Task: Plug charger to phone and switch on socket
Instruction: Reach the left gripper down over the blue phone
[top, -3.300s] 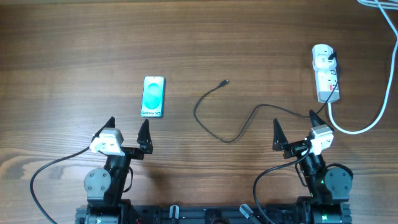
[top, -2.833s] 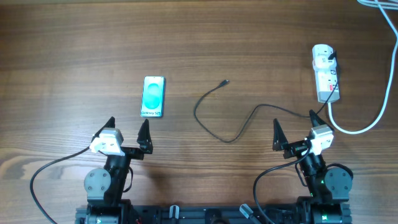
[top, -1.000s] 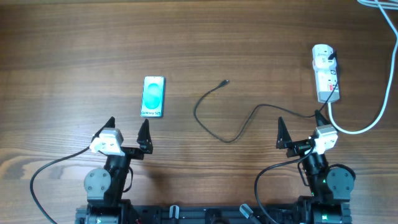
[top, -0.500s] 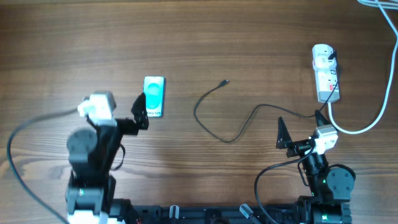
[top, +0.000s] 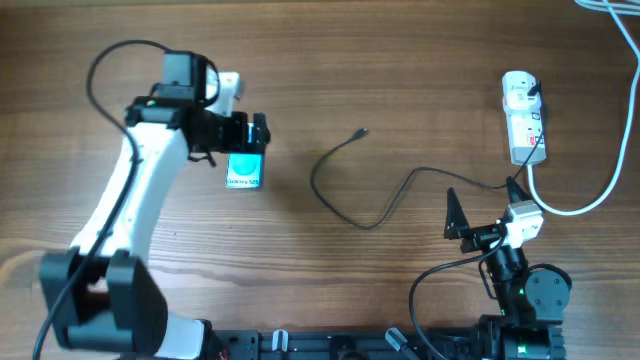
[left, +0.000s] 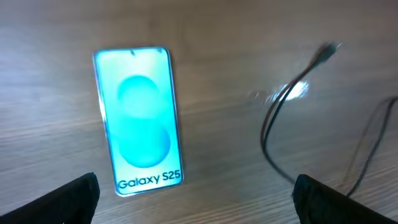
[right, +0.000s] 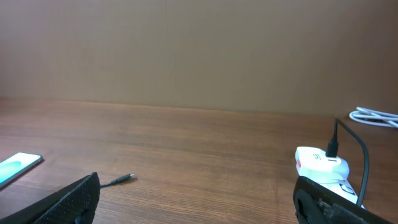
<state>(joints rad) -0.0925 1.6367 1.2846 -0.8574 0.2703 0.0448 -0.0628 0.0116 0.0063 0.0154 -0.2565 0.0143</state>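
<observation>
The phone (top: 245, 172) lies screen up at the centre left, teal with dark lettering at its near end; it also shows in the left wrist view (left: 138, 121). My left gripper (top: 245, 135) hovers above it, open and empty (left: 199, 208). The charger cable (top: 345, 205) loops across the middle, its connector tip (top: 364, 131) lying free on the table, also seen in the left wrist view (left: 326, 51). The socket (top: 522, 118) lies at the far right with a plug in it. My right gripper (top: 483, 200) is open and empty near the front, short of the socket (right: 323, 165).
A thick white lead (top: 600, 190) curves from the socket along the right edge and off the top corner. The wooden table (top: 400, 60) carries nothing else. The right arm's base (top: 525, 290) and black cables sit at the front edge.
My left arm has lifted from its rest pose at the front and swung forward to above the phone. The right arm, phone, cable and socket have not moved.
</observation>
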